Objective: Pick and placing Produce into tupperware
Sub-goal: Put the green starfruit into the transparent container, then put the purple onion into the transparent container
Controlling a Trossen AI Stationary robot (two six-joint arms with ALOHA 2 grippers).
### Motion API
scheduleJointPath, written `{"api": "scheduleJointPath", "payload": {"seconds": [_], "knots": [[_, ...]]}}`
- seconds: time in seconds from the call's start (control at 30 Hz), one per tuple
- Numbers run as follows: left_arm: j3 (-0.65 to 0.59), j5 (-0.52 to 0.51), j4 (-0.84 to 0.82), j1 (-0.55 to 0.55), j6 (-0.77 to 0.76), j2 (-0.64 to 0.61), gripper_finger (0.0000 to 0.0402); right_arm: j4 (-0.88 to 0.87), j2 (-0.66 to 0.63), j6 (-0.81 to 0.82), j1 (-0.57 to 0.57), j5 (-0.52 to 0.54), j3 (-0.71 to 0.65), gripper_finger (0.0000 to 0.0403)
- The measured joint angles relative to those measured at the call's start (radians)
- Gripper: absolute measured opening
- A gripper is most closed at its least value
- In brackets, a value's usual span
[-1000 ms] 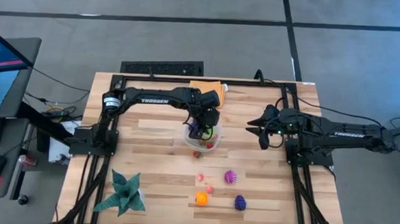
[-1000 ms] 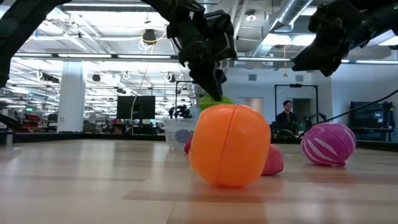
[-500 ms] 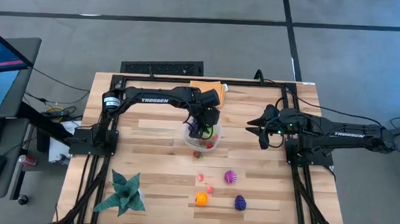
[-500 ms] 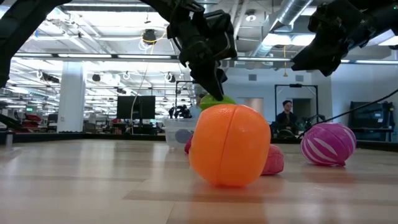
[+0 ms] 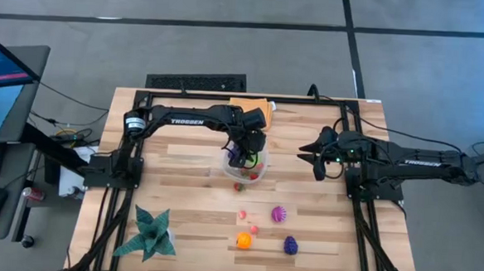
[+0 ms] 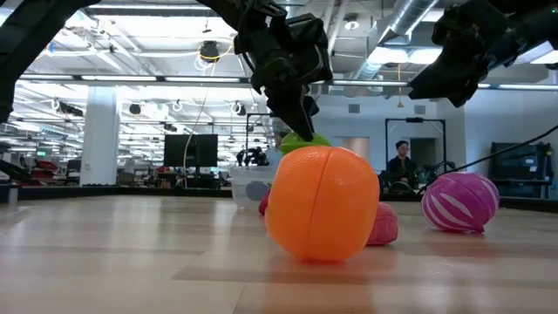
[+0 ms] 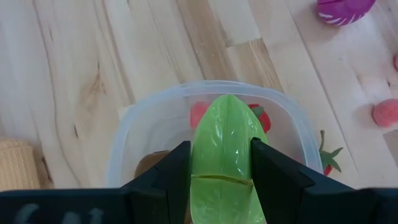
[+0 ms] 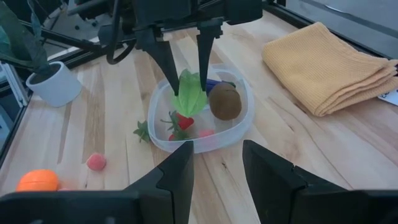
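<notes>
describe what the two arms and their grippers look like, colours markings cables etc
Both arms are black, jointed tubes with white TROSSEN lettering along the forearm. The left arm has a white-and-orange round label near its shoulder. The right arm trails dark cables off the table edge. The left gripper has two tapering black fingers; the right gripper has matching ones.

From your low view the orange fruit point(image 6: 322, 203) hides most of the tupperware point(image 6: 253, 184), and the left wrist view's edge crops the green produce point(image 7: 225, 155).
</notes>
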Motion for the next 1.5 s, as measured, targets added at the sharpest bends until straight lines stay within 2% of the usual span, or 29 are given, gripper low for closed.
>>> {"api": "scheduleJointPath", "payload": {"seconds": [0.9, 1.3, 1.5], "knots": [[0.000, -0.034, -0.022, -0.008, 0.007, 0.051, 0.0140, -0.007, 0.000, 0.000, 0.000, 0.000, 0.001, 0.0159], [0.000, -0.079, -0.021, -0.007, 0.001, 0.051, 0.0195, -0.007, 0.000, 0.000, 0.000, 0.000, 0.001, 0.0159], [0.000, -0.087, -0.025, -0.004, 0.001, 0.043, 0.0208, -0.007, 0.000, 0.000, 0.000, 0.000, 0.001, 0.0159]]}}
